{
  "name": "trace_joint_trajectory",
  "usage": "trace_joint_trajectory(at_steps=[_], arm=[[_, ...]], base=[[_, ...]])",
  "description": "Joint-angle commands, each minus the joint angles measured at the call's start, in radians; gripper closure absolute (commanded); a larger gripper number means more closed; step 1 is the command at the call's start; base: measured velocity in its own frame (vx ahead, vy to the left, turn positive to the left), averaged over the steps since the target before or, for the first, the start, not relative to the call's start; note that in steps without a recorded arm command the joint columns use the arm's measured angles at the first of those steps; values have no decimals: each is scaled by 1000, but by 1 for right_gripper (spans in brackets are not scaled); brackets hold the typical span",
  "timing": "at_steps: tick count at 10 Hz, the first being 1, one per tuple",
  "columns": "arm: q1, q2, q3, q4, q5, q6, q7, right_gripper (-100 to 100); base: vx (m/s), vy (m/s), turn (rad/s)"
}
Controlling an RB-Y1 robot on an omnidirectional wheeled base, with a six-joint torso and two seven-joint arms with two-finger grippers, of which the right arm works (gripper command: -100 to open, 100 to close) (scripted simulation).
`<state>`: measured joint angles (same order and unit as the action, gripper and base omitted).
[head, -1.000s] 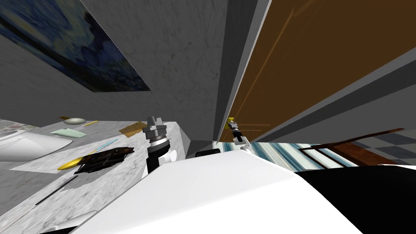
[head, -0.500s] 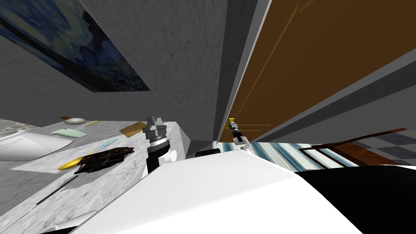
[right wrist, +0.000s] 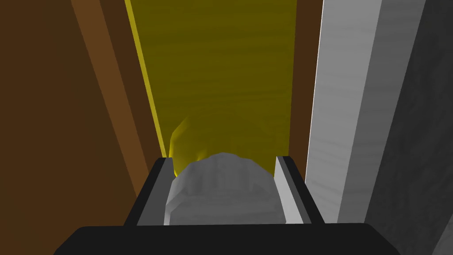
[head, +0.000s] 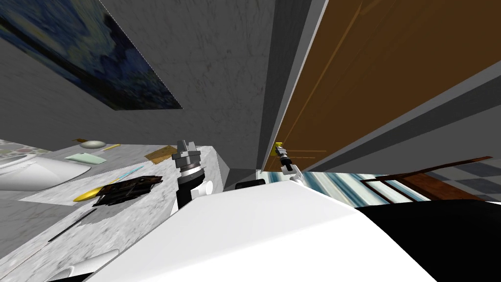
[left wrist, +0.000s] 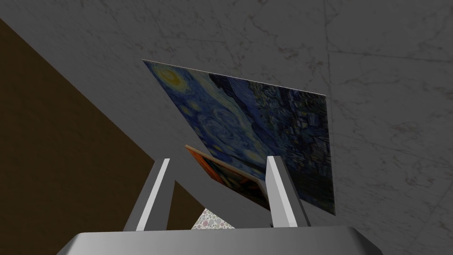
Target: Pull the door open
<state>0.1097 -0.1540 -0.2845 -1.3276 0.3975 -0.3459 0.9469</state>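
The brown door [head: 391, 63] stands ahead on my right, its edge against the light grey frame [head: 286, 98]. A yellow plate [head: 277, 148] low on its near edge carries the grey knob [right wrist: 221, 188]. In the right wrist view the yellow plate [right wrist: 221, 75] runs up the brown door [right wrist: 57, 88], and my right gripper [right wrist: 222, 186] is shut on the knob, one finger pressing each side. My right gripper [head: 280, 151] shows small at the plate in the head view. My left gripper [head: 187, 147] is raised over the counter corner, and its fingers [left wrist: 278, 190] stand open and empty.
A grey marbled counter [head: 122, 215] on my left holds a white basin [head: 39, 174], a black tray [head: 127, 188] and small items. The grey wall [head: 215, 73] bears a dark blue painting [head: 93, 58]. A striped rug [head: 342, 188] and wooden furniture [head: 430, 174] lie to the right.
The whole head view has shifted slightly, so my head or base has turned a little. The door's near edge shows a touch wider. My right gripper stays on the knob.
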Motion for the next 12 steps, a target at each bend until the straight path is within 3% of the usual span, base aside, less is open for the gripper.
trace_joint_trajectory(at_steps=[1,9,11,12], arm=[[3,-2,4,-1,-18,-2,-41,100],[11,-21,20,-2,-109,-7,-237,100],[15,-30,28,-2,-151,-10,-300,100],[15,-30,28,-2,-151,-10,-315,100]], base=[[-26,-13,38],[-31,-14,40],[-34,-16,63],[-37,-16,29]])
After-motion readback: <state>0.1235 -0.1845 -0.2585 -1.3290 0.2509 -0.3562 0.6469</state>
